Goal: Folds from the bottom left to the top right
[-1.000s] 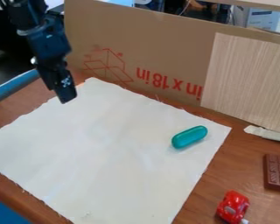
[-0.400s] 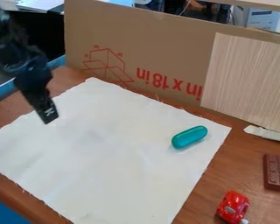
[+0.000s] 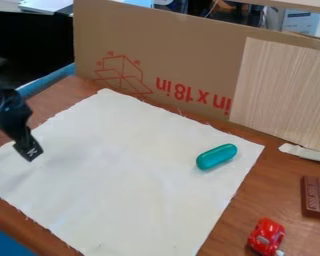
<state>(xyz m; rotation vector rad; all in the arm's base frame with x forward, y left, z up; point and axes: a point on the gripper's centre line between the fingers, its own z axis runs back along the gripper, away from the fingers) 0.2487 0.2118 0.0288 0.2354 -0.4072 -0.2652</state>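
Down and outward I have swung my claw [image 3: 30, 152], from the cloth's eleven o'clock to between its nine and ten, while the cloth and the things around it have kept their places. That brings me close to the lower-left corner, the one I judge the fold should start from. I am open, but I cannot tell from here whether I touch the fabric.

Under everything is the wooden tabletop [image 3: 283, 172]. On it the white cloth [image 3: 129, 165] lies spread flat, no fold made, its far corners at eleven and between two and three. Cardboard [image 3: 183, 65] stands behind at twelve, a pale board [image 3: 286, 95] against it toward one.

Of the small things, the teal pill [image 3: 217, 156] rests on the cloth at two o'clock, where a fold would land, so it may get covered or nudged. Off the cloth lie the chocolate [image 3: 315, 197] past three and the red car [image 3: 266, 236] at four. Next I should settle on that corner and pinch it.
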